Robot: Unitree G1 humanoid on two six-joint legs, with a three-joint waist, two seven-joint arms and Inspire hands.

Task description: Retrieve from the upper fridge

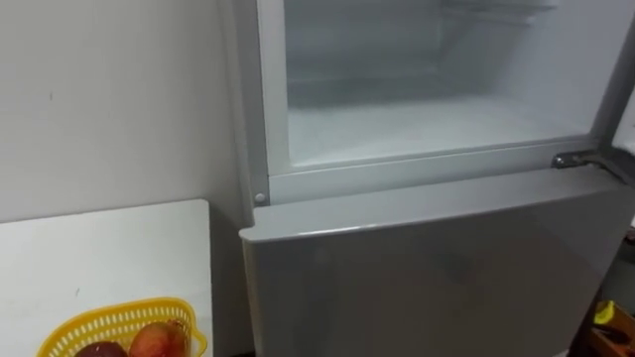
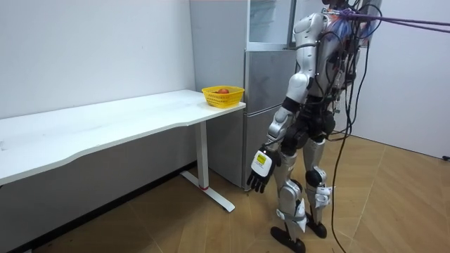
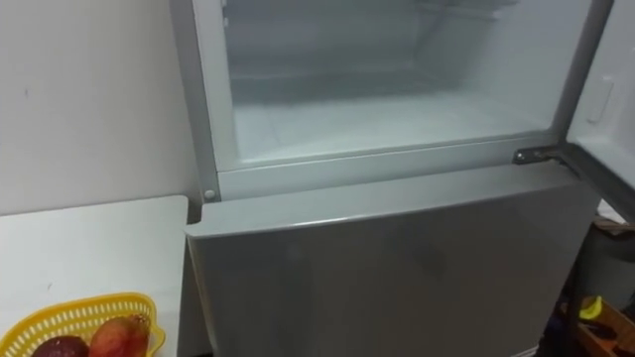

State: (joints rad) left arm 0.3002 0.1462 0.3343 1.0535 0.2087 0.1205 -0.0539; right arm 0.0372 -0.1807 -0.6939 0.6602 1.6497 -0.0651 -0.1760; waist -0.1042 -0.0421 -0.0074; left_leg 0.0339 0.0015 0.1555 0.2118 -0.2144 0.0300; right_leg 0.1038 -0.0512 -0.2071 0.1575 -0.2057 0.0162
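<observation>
Robot before open upper fridge (image 1: 437,119), white table (image 2: 105,123), yellow basket (image 2: 223,99), wood floor (image 2: 176,225), left hand (image 2: 259,171) hanging loose-fingered, empty

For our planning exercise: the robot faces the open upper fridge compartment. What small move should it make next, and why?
Probably look higher into the upper compartment before reaching. Its visible floor lies bare, a shelf shows just at the top edge, and the left hand hangs open and empty by the robot's side, so nothing to grasp is located yet.

A sparse indoor room: fridge (image 2: 271,84), white table (image 2: 105,126), plain walls (image 2: 84,49).
</observation>
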